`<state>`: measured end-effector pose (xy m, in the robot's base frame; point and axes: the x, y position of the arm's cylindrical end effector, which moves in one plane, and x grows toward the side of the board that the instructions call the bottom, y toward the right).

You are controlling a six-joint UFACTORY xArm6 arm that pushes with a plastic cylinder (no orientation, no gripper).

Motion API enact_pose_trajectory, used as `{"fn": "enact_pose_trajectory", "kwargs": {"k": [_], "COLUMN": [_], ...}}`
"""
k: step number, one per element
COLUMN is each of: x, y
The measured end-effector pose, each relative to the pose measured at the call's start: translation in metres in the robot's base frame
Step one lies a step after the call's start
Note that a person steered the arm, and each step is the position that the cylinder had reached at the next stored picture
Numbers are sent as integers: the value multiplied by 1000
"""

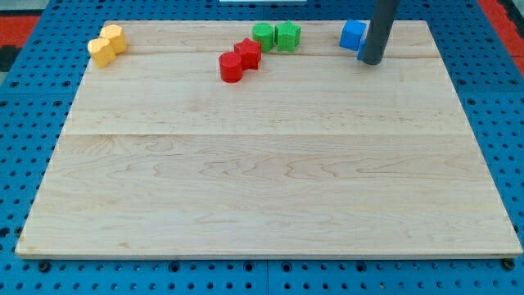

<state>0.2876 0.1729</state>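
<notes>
My tip (372, 61) stands on the wooden board (270, 180) near the view's top right. It touches or nearly touches a blue block (353, 34), which sits just to the tip's left; the rod hides part of a second blue piece behind it. Further left lie two green blocks (276, 35) side by side, one rounded and one angular. Below and left of them are two red blocks (240, 60), touching each other. Two yellow blocks (106, 45) lie at the view's top left corner.
The board rests on a blue pegboard surface (33, 164). A red strip (24, 20) shows beyond the top left, and another at the top right.
</notes>
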Motion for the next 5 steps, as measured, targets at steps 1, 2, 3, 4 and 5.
{"fn": "enact_pose_trajectory", "kwargs": {"k": [1,2,3,4,5], "x": [-3,3,3,-13,-33], "y": [1,-55,-123,-140,-168]}}
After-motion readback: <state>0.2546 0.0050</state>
